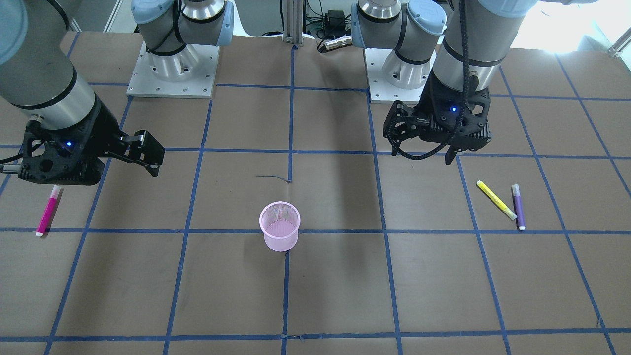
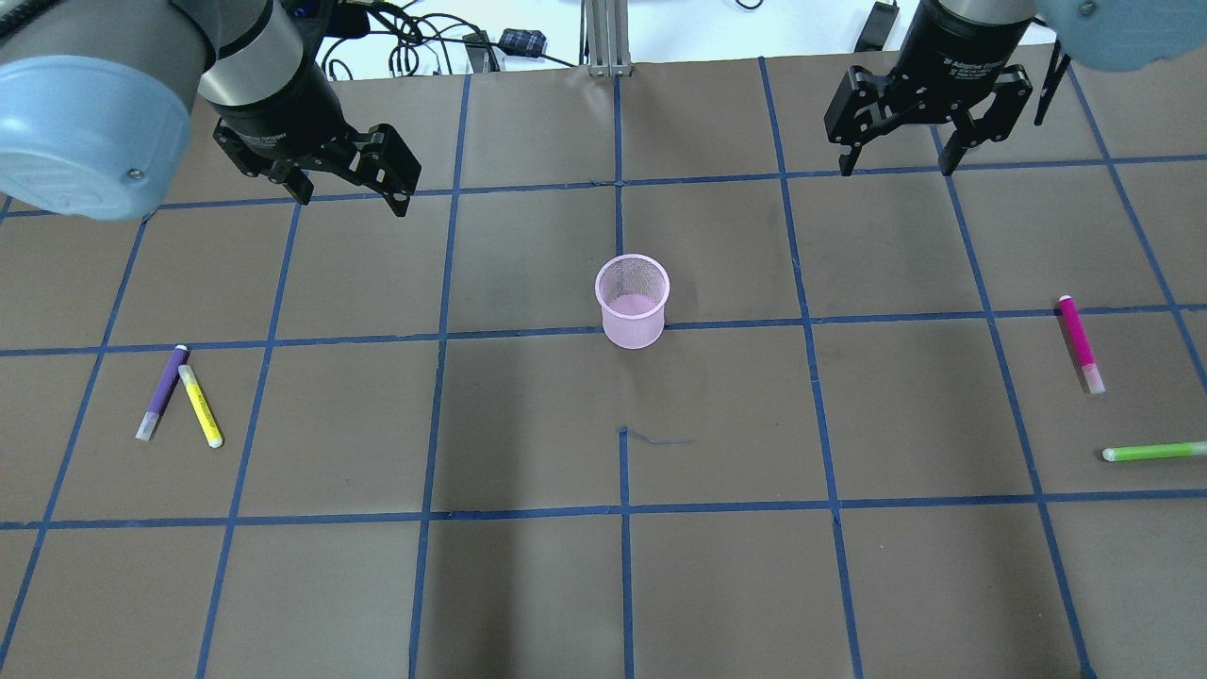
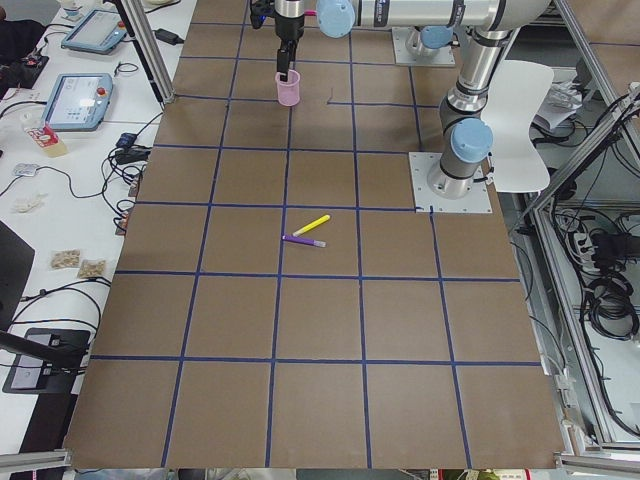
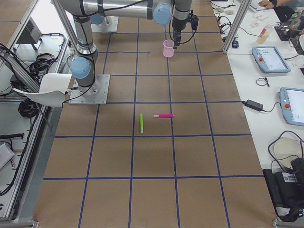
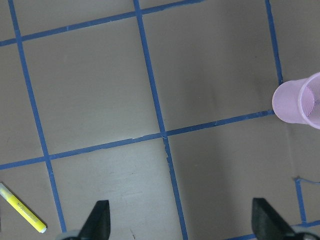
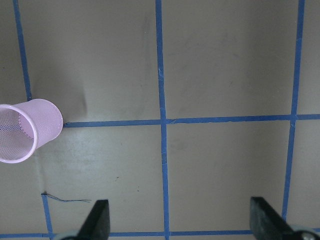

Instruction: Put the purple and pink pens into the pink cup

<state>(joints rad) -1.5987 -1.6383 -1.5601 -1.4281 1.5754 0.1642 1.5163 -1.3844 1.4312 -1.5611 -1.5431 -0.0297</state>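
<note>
The pink mesh cup (image 2: 632, 302) stands upright and empty at the table's middle. The purple pen (image 2: 162, 391) lies at the left, touching a yellow pen (image 2: 201, 405) at one end. The pink pen (image 2: 1080, 344) lies at the right. My left gripper (image 2: 349, 189) is open and empty, hovering between the cup and the purple pen, well apart from it. My right gripper (image 2: 896, 165) is open and empty, hovering between the cup and the pink pen. The left wrist view shows the cup (image 5: 300, 100) at its right edge; the right wrist view shows the cup (image 6: 25, 130) at its left edge.
A green pen (image 2: 1155, 452) lies near the right edge, on my side of the pink pen. The brown table cover (image 2: 528, 424) carries a grid of blue tape lines. Both arm bases (image 1: 172, 69) stand at the table's robot side.
</note>
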